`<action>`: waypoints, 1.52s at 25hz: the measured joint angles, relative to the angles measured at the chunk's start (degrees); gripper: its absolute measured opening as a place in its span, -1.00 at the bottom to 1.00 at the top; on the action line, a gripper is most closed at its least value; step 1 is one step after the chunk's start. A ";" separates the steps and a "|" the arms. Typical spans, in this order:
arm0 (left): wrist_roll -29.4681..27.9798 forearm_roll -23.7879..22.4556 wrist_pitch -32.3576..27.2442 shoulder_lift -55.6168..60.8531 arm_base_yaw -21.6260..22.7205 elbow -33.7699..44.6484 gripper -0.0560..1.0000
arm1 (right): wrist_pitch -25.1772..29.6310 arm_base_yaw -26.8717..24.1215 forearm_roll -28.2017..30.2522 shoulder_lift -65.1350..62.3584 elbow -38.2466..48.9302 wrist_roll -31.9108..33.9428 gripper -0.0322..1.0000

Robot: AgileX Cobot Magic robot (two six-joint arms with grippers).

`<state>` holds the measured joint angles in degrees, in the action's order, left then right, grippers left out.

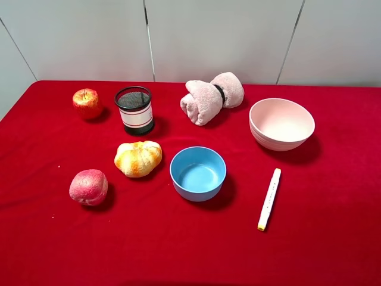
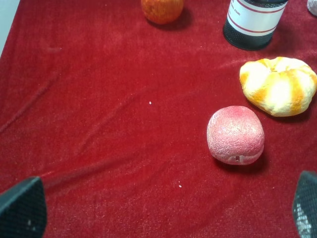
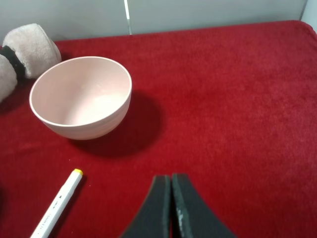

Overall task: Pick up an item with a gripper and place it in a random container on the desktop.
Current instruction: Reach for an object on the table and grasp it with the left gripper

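Of the left gripper only two dark fingertips are seen, set wide apart and cut by the picture's edge. Far ahead of it, the apple and the mesh cup are cropped, the cup's rim being lost. The right gripper, pressed together, is cut off at its base. To its left the marker is cropped and its print cannot be read; farther ahead, the towel roll is shown only in part.
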<state>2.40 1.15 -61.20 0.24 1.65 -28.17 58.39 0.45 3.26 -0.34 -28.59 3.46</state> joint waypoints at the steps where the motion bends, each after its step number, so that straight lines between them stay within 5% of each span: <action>1: 0.00 0.00 0.00 0.00 0.00 0.00 0.99 | 0.00 0.00 0.00 0.00 0.00 0.00 -0.99; 29: 1.17 0.00 1.43 -0.10 0.00 -0.96 0.99 | 0.00 0.00 0.00 0.00 0.00 0.00 -0.99; 38: 2.83 0.00 2.64 -11.26 0.00 -5.39 0.98 | 0.00 0.00 0.00 0.00 0.00 0.00 -0.99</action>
<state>5.23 1.15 -58.56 -11.02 1.65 -33.56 58.39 0.45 3.26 -0.34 -28.59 3.46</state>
